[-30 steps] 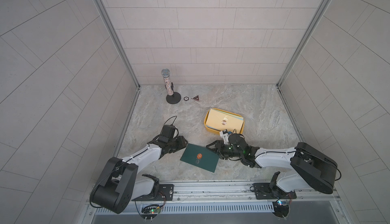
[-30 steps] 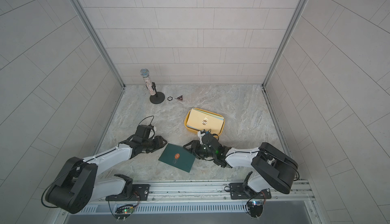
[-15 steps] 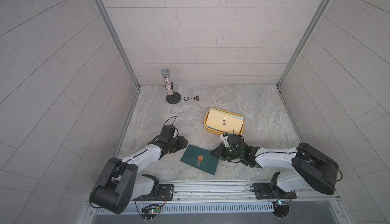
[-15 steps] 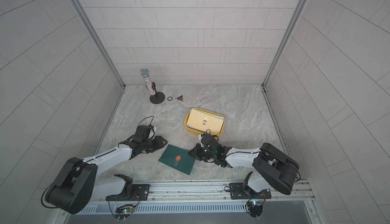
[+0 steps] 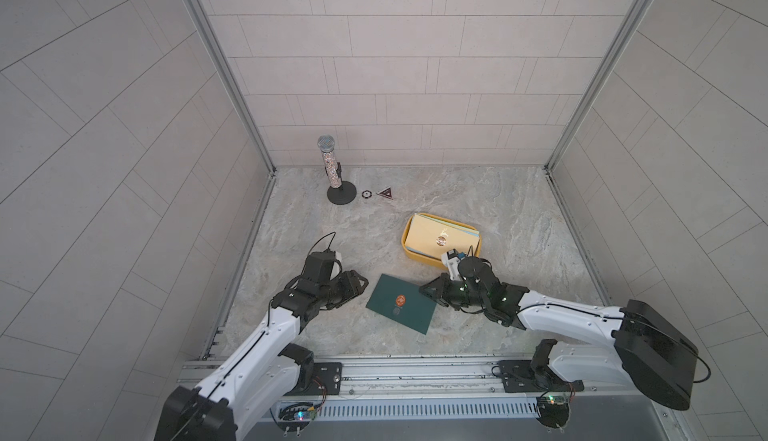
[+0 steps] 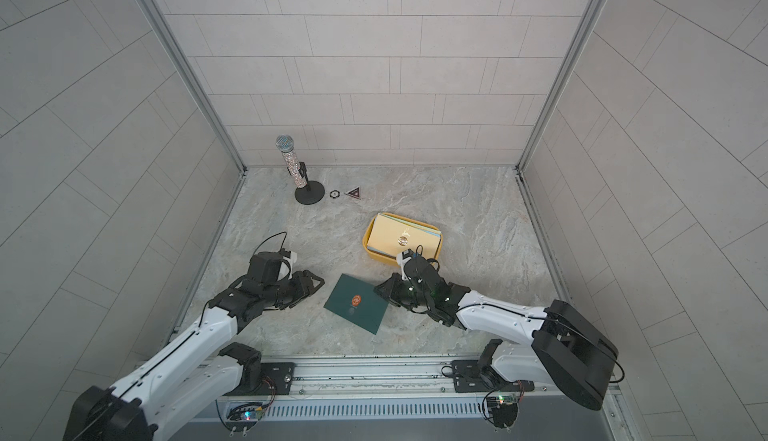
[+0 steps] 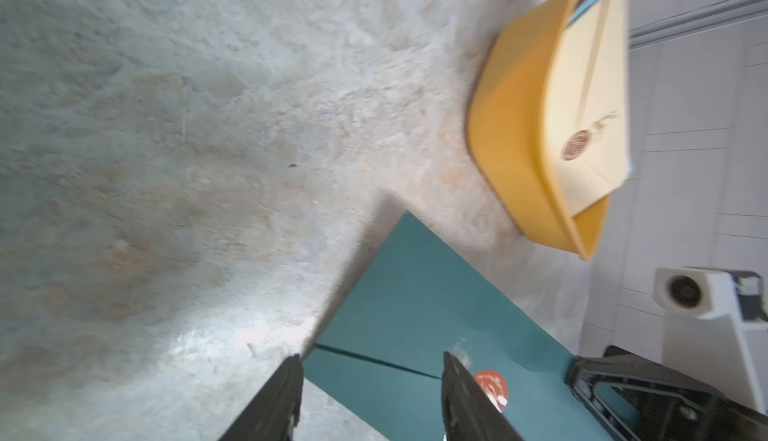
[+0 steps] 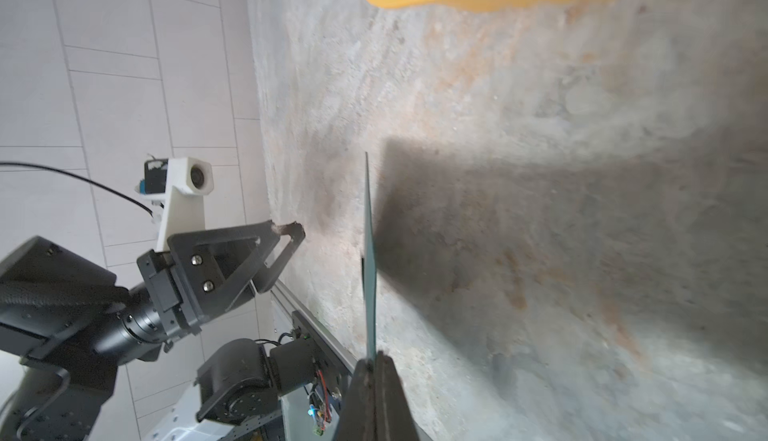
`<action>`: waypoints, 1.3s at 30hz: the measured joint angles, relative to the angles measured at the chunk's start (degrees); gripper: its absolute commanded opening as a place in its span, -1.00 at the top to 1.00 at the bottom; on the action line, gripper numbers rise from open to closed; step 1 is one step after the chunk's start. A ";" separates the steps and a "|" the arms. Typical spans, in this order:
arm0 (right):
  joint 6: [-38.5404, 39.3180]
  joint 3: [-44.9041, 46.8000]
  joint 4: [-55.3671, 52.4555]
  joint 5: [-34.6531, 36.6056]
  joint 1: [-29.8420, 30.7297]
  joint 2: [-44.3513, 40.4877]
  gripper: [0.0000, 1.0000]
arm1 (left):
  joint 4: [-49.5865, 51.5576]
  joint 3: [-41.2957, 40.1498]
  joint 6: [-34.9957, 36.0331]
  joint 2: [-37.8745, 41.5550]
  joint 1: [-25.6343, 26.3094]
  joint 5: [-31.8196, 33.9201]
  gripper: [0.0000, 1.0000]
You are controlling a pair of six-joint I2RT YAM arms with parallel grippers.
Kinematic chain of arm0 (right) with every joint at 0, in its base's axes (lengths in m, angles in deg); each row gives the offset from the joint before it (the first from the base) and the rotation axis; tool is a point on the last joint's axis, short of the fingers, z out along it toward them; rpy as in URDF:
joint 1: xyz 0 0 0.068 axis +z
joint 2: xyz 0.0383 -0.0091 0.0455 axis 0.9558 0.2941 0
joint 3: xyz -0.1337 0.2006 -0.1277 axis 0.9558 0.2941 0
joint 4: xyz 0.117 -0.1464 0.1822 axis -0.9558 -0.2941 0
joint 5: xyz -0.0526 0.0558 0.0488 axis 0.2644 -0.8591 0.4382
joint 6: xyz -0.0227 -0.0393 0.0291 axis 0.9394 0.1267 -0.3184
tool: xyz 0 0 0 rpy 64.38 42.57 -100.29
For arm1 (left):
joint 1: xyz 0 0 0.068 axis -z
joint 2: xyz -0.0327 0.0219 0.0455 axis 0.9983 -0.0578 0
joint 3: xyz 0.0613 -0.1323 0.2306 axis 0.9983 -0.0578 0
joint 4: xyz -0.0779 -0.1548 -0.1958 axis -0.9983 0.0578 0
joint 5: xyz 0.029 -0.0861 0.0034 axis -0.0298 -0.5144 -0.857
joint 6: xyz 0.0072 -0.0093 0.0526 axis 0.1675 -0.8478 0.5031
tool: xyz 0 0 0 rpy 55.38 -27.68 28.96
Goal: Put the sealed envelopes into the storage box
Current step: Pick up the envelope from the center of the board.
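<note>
**Item:** dark green envelope (image 5: 401, 304), orange-red seal up. It is held skewed over the 6 o'clock half of the worktop (image 5: 498, 202), outside the storage box (image 5: 406, 247), lifted off the stone and a little toward 1 o'clock from where it was a second ago.

**Change:** the right tool (image 5: 428, 293) was spread at the envelope's 3 o'clock edge a second ago. Its jaws are now pinched together on that edge. In the right wrist view the envelope (image 8: 369, 252) runs out edge-on from between the closed fingers (image 8: 390, 397), throwing a broad shadow on the stone beside it.

**Left tool** (image 5: 359, 287): as before, off the envelope's 9 o'clock corner. Its jaws are parted with nothing between them, and in the right wrist view it stands apart from the paper.

**Storage box:** at 1 o'clock from the green envelope. A strip of bare worktop separates the envelope's far corner from the box's near wall. The box holds a stack topped by a cream envelope (image 5: 430, 230) with a round seal, and light blue edges show at the stack's 3 o'clock end.

**Edges and room:**
- The green envelope's near corner points to 6 o'clock, close to the rail (image 5: 415, 366) but short of it.
- Bare stone runs from the box toward the 3 o'clock wall and toward 12 o'clock.
- At 11 o'clock a microphone stand (image 5: 341, 192), a round badge (image 5: 366, 194) and a triangular badge (image 5: 385, 193) sit in a row, well apart from both arms.
</note>
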 measured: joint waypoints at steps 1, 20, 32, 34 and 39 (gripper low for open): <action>0.22 -1.38 -1.14 0.22 0.00 -0.81 1.00 | 0.90 0.00 -0.98 3.10 0.00 -0.50 -0.20; 2.78 -14.27 -7.91 8.72 -1.22 -5.73 1.00 | -6.80 0.07 -23.39 22.16 0.00 -6.71 -0.32; -1.38 -12.87 1.22 12.24 -1.20 -6.54 1.00 | -23.37 0.07 -32.65 13.73 0.26 -6.47 -0.31; -2.49 -12.52 3.08 12.55 -1.18 -5.88 1.00 | -24.92 0.24 -32.87 10.88 0.79 -6.73 -0.31; -4.79 -12.41 6.82 13.29 -0.55 -4.02 1.00 | -27.45 1.25 -32.76 5.38 2.75 -6.71 -0.28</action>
